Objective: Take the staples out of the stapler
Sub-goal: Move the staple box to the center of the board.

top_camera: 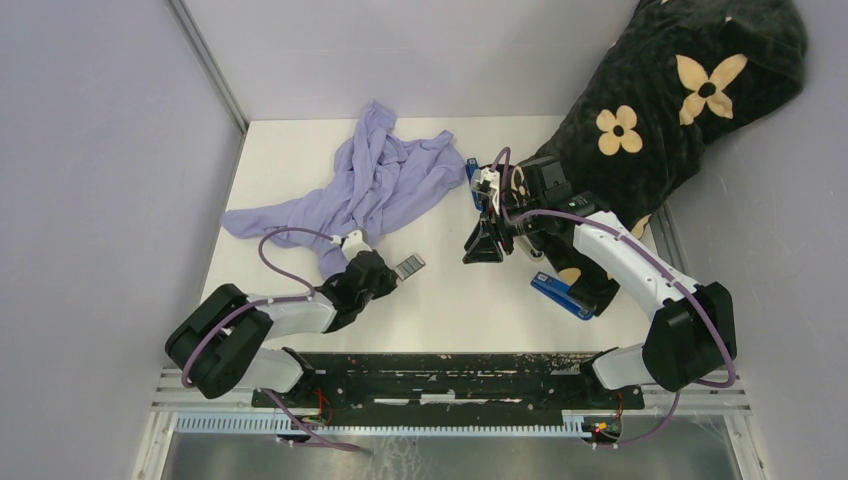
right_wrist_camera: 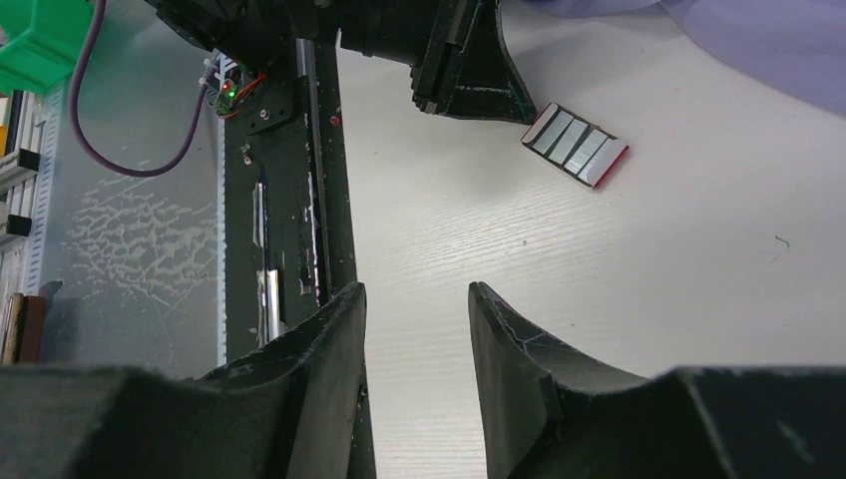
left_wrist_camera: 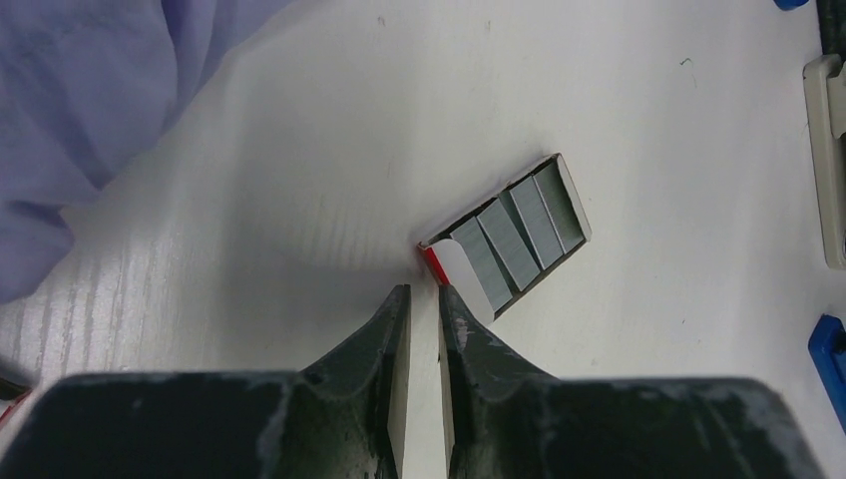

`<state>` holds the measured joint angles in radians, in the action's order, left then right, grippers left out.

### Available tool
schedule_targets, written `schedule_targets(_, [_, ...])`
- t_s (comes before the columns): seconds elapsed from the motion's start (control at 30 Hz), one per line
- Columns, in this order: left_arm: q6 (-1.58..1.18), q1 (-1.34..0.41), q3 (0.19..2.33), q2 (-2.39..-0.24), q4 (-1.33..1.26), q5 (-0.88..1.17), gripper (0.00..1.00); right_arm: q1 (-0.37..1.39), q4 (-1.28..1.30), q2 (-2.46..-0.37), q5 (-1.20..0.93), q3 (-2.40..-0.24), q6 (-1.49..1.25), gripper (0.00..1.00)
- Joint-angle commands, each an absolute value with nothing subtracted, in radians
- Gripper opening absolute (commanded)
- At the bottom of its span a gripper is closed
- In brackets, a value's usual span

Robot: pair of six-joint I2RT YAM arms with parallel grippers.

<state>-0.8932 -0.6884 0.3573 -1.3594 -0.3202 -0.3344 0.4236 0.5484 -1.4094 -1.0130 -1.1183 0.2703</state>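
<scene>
Staples (left_wrist_camera: pixel 521 238) in open box (left_wrist_camera: pixel 569 192), strips side by side, row diagonal

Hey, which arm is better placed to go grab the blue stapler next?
Probably the right. The blue stapler lies beside the right arm's forearm, and the right gripper is open and empty. The left gripper, nearly shut, sits at the staple box across the table.
</scene>
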Motion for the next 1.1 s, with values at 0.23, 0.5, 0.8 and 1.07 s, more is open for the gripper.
schedule_targets(0.23, [-0.893, -0.681, 0.409, -1.390, -0.354, -0.335, 0.24, 0.429, 0.546, -1.411, -1.042, -1.162, 0.286, 0.49])
schedule_targets(0.5, [-0.850, -0.673, 0.478, -1.469, -0.360, -0.300, 0.25, 0.429, 0.549, -1.409, -1.044, -1.163, 0.288, 0.49])
schedule_targets(0.8, [-0.782, -0.670, 0.582, -1.572, -0.367, -0.214, 0.26, 0.428, 0.552, -1.411, -1.044, -1.163, 0.291, 0.49])
schedule_targets(1.07, [-0.817, -0.671, 0.552, -1.524, -0.377, -0.223, 0.30, 0.429, 0.557, -1.412, -1.044, -1.166, 0.296, 0.49])
